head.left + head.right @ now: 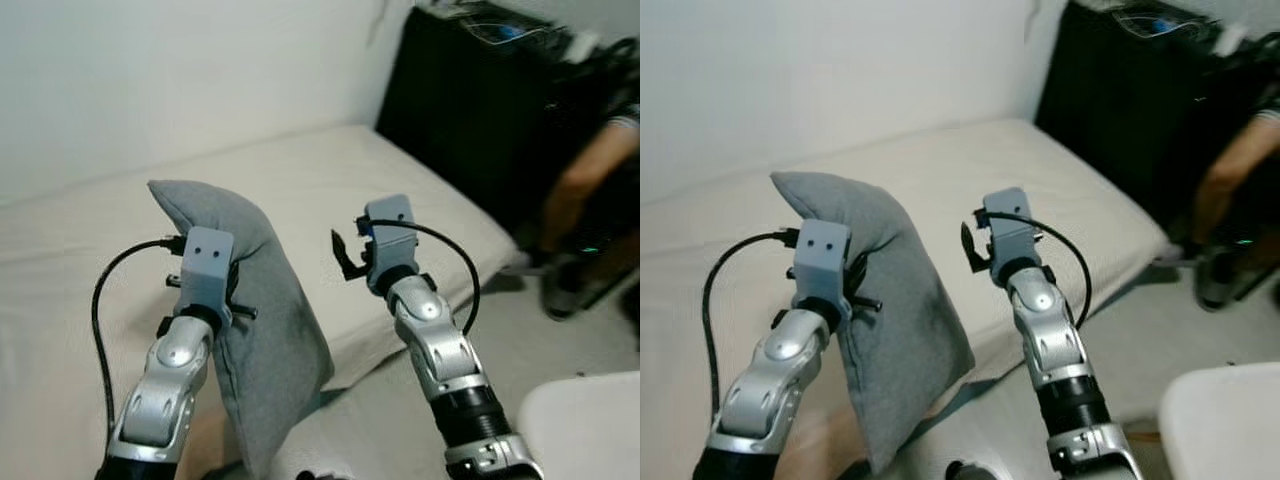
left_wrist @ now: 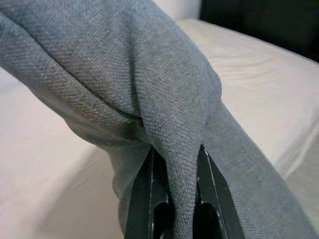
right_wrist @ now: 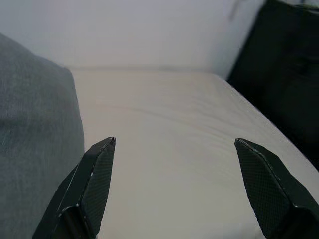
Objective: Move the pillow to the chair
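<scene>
A grey fabric pillow (image 1: 265, 330) hangs upright in front of me, lifted off the cream bed (image 1: 330, 190). My left gripper (image 2: 174, 199) is shut on a fold of the pillow (image 2: 149, 94), its two black fingers (image 2: 142, 199) pinching the cloth. My right gripper (image 3: 174, 184) is open and holds nothing; it hovers over the bed just right of the pillow (image 3: 35, 144). A white rounded surface (image 1: 585, 425), perhaps the chair, shows at the lower right.
A white wall runs behind the bed. A black piece of furniture (image 1: 470, 110) stands at the bed's far right end, with a seated person's arm (image 1: 590, 160) and foot beside it. Pale floor (image 1: 530, 340) lies right of the bed.
</scene>
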Controlling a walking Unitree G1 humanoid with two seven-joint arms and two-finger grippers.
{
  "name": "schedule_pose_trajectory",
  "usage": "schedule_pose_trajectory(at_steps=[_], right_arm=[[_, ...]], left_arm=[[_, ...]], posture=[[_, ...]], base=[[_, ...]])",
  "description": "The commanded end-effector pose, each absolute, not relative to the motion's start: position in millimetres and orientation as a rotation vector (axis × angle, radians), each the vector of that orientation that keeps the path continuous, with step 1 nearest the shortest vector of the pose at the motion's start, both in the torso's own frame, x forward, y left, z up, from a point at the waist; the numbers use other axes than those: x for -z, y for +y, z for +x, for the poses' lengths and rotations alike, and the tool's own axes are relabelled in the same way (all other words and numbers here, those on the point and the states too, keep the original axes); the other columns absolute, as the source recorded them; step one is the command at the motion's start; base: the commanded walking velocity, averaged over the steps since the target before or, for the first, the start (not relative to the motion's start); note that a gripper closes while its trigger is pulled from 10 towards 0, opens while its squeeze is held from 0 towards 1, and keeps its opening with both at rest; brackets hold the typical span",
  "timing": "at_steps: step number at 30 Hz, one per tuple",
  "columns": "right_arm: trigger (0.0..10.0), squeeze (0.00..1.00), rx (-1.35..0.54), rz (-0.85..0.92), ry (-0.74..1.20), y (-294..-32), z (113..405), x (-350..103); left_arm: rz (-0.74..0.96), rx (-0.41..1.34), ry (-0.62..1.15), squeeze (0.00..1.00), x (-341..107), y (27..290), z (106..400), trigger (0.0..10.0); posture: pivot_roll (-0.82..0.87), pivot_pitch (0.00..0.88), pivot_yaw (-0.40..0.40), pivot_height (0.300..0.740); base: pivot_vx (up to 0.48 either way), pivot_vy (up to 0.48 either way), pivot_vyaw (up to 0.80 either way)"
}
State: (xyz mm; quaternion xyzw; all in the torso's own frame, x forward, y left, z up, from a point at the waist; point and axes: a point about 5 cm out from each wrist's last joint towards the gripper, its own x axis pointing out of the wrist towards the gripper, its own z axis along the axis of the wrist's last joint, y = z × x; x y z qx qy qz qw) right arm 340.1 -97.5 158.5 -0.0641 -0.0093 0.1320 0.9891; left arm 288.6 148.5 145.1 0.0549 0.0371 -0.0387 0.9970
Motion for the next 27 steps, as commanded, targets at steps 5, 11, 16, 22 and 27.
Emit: schedule_pose_trajectory(at_steps=[5, 11, 16, 22, 27], right_arm=[[10.0, 0.0, -0.266, -0.128, 0.012, -97.0, 339.4, -154.0], [10.0, 0.0, -0.252, -0.144, 0.029, -98.7, 340.9, -150.4], [10.0, 0.0, -0.243, -0.141, 0.026, -98.1, 341.9, -151.7], [10.0, 0.0, -0.25, -0.14, 0.035, -95.8, 340.3, -150.3], [10.0, 0.0, -0.248, -0.144, 0.038, -97.3, 340.7, -149.8]], left_arm=[[0.109, 0.07, 0.025, 0.0, -154.3, 147.0, 288.9, 10.0], [0.111, 0.054, 0.02, 0.0, -154.8, 148.6, 287.3, 10.0], [0.113, 0.046, 0.023, 0.0, -154.5, 149.9, 286.5, 10.0], [0.109, 0.046, 0.02, 0.0, -155.6, 147.8, 286.3, 10.0], [0.106, 0.047, 0.019, 0.0, -155.7, 147.2, 286.3, 10.0]], posture=[[0.03, 0.078, -0.072, 0.723], [0.04, 0.085, -0.077, 0.723], [0.04, 0.087, -0.076, 0.723], [0.04, 0.088, -0.075, 0.723], [0.04, 0.088, -0.075, 0.723]], base=[[0.0, 0.0, -0.8], [0.0, 0.0, -0.8], [0.0, 0.0, -0.8], [0.0, 0.0, -0.8], [0.0, 0.0, -0.8]])
